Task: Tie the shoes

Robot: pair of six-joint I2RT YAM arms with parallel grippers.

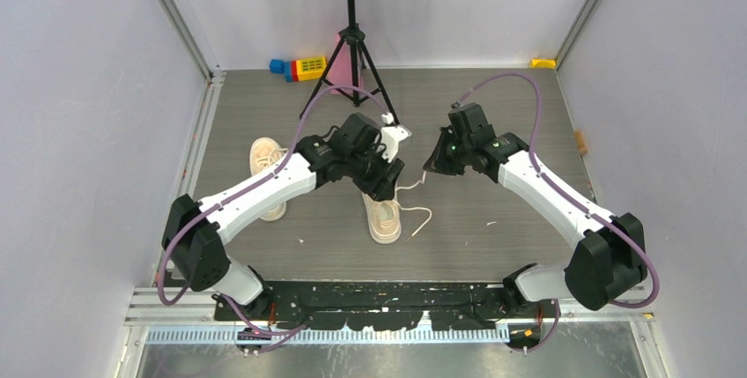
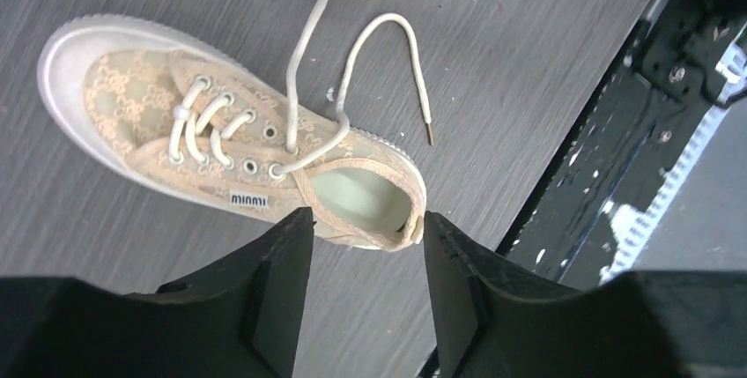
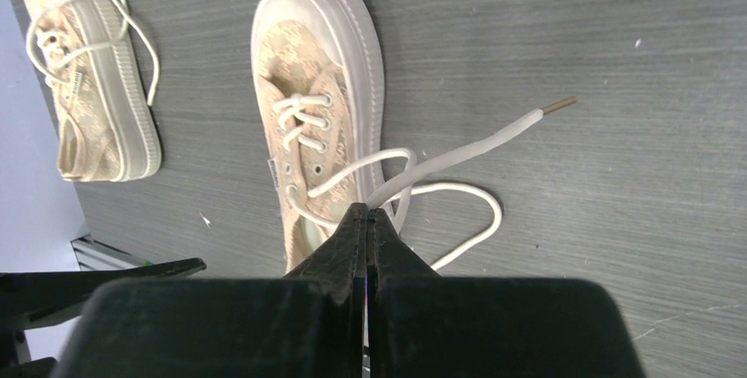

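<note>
2 shoes (image 3: pixel 317 87) lie apart; right gripper (image 3: pixel 367 212) pinches 1 lace (image 3: pixel 467 144).

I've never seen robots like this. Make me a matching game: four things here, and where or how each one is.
1 left end effector
2 right end effector
3 left-hand shoe
4 yellow block

A shut on a lace
B open above the middle shoe
C beside a blue block
D partly hidden by the left arm

Pairs: 1-B, 2-A, 3-D, 4-C

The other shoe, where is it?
In the top view, the other shoe lies on the left, partly hidden by the left arm, apart from the middle shoe.
</note>
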